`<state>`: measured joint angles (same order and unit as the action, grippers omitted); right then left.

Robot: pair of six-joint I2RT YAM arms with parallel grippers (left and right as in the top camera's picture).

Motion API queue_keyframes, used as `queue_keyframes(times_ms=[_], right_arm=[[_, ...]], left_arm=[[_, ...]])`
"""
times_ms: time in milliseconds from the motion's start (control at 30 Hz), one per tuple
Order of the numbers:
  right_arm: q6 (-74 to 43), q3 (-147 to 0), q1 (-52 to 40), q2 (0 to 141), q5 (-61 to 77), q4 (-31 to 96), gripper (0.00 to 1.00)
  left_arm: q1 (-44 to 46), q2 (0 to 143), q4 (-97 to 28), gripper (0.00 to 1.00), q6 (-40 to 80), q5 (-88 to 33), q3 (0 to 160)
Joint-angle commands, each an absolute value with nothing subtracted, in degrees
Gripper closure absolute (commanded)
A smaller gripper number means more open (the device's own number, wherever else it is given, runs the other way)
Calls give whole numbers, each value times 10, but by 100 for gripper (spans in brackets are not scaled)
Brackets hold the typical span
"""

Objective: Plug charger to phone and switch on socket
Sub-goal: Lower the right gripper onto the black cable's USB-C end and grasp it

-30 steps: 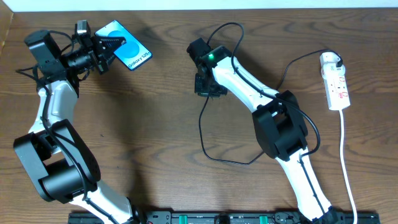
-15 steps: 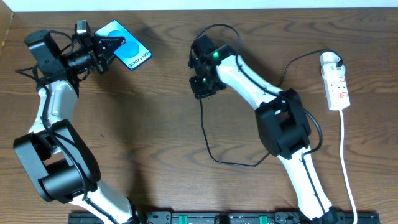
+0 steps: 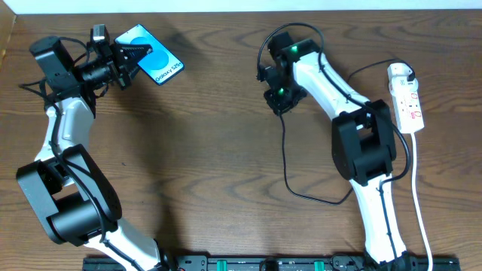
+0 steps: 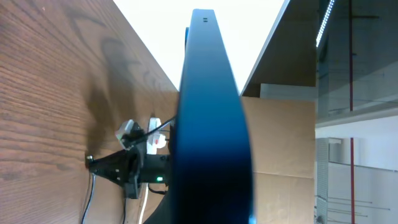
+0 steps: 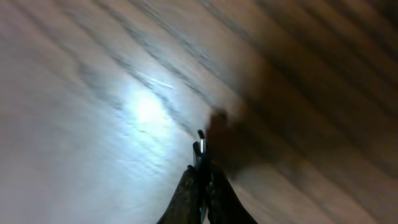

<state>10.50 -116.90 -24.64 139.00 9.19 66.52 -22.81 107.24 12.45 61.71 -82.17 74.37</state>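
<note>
The phone (image 3: 158, 65) is held clamped in the left tool (image 3: 135, 60) above the counter (image 3: 196, 150). The charger (image 3: 284, 150) tip is pinched in the right tool (image 5: 202, 177), well apart. Plugging remains undone, and the socket (image 3: 407, 102) is judged unswitched.

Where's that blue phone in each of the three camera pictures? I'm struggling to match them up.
Overhead: the phone is top left, held in the left hand.
Left wrist: the phone is edge-on, a dark blue band up the middle.
Right wrist: not in it.
Shared landmark: the wooden table, in all three.
</note>
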Motion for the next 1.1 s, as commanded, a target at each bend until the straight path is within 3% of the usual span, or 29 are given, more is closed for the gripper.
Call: queue_keyframes(times_ms=[0, 167, 200, 300, 567, 867, 933, 967, 1000, 1067], right_arm=[[53, -1144, -270, 1371, 33, 656, 99], [-69, -1135, -286, 1371, 33, 656, 95], [-91, -1135, -286, 1371, 33, 656, 85], [-128, -1135, -286, 1371, 33, 658, 69], [-206, -1111, -291, 1371, 38, 672, 66], [-237, -1051, -302, 1371, 66, 615, 70], [-238, -1051, -300, 1371, 66, 601, 76], [-237, -1051, -300, 1371, 66, 597, 84], [-237, -1051, -299, 1371, 66, 595, 99], [-224, -1051, -299, 1371, 68, 593, 99]], left_arm=[[-229, 1058, 130, 93, 620, -832, 748], [-229, 1058, 130, 92, 620, -832, 748], [-229, 1058, 130, 93, 620, -832, 748], [-229, 1058, 130, 93, 620, -832, 748], [-229, 1058, 130, 93, 620, -832, 748], [-229, 1058, 130, 93, 620, -831, 748], [-229, 1058, 130, 93, 620, -832, 748], [-229, 1058, 130, 93, 620, -832, 748], [-229, 1058, 130, 93, 620, -832, 748], [-229, 1058, 130, 93, 620, -831, 748]])
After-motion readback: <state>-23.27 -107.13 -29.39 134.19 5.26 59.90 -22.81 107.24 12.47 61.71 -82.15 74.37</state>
